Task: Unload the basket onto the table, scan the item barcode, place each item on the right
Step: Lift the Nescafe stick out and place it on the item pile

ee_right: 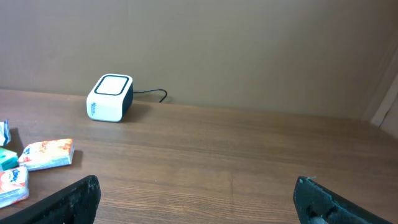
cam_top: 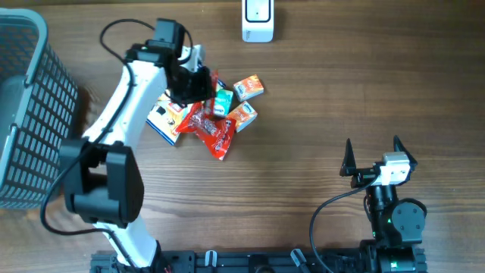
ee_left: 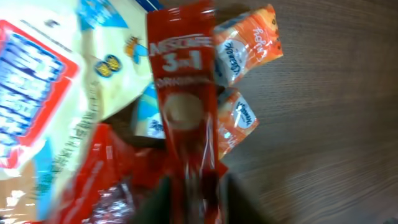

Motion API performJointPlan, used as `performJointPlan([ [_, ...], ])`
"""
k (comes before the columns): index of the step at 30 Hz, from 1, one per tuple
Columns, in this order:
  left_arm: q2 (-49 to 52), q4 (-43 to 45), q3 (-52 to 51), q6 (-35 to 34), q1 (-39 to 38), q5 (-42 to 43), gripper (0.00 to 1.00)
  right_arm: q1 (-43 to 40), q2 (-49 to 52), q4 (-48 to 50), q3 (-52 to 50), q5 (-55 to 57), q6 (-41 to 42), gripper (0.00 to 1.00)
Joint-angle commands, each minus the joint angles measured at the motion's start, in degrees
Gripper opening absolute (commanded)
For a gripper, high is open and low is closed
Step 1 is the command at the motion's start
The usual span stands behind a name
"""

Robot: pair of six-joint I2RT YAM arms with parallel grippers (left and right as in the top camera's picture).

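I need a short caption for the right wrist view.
Open right tool faces white box-shaped barcode scanner on brown wooden table.

I log a grey mesh basket (cam_top: 30,114) at the left edge of the wooden table (cam_top: 341,98), part of it cut off by the frame. A loose pile sits left of centre, toward the far edge. In it, an orange packet (cam_top: 248,87) lies nearest the far edge. A second orange packet (cam_top: 244,115) is just beside it, and a teal packet (cam_top: 223,102) touches both. A blue-and-white pack (cam_top: 163,120) forms the pile's left side. A plain beige wall (ee_right: 249,50) stands behind the far edge.
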Motion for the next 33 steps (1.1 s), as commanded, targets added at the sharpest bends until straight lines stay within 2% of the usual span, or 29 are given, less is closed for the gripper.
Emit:
performJointPlan([
  [1, 0.39, 0.66, -0.28, -1.22, -0.92, -0.31, 0.59, -0.24, -0.26, 0.31, -0.07, -0.09, -0.61, 1.00],
  [4, 0.37, 0.55, -0.24, -1.25, -0.22, -0.28, 0.68, -0.24, -0.26, 0.31, -0.07, -0.09, -0.59, 1.00],
  [11, -1.77, -3.34, 3.23, -1.25, 3.69, 3.15, 0.72, -0.24, -0.26, 0.31, -0.07, -0.09, -0.61, 1.00],
  [13, -3.48, -5.57, 5.35, -1.25, 5.66, 4.11, 0.76, -0.24, -0.26, 0.31, -0.07, -0.09, -0.61, 1.00],
  [17, -8.96, -10.84, 9.44, -1.22, 10.97, 4.50, 0.98, -0.24, -0.26, 0.31, -0.07, -0.09, -0.59, 1.00],
  [18, -10.58, -11.67, 9.84, -1.22, 12.22, 4.52, 1.00, -0.24, -0.26, 0.31, -0.07, -0.09, -0.59, 1.00],
  [29, -32.22, -13.57, 9.94, -0.74, 24.33, 4.17, 1.00, -0.24, -0.26, 0.31, -0.07, -0.09, -0.59, 1.00],
  [33, -39.52, -13.62, 9.94, -0.79, 29.79, -2.10, 1.00, -0.24, -0.26, 0.31, -0.07, -0.09, -0.59, 1.00],
])
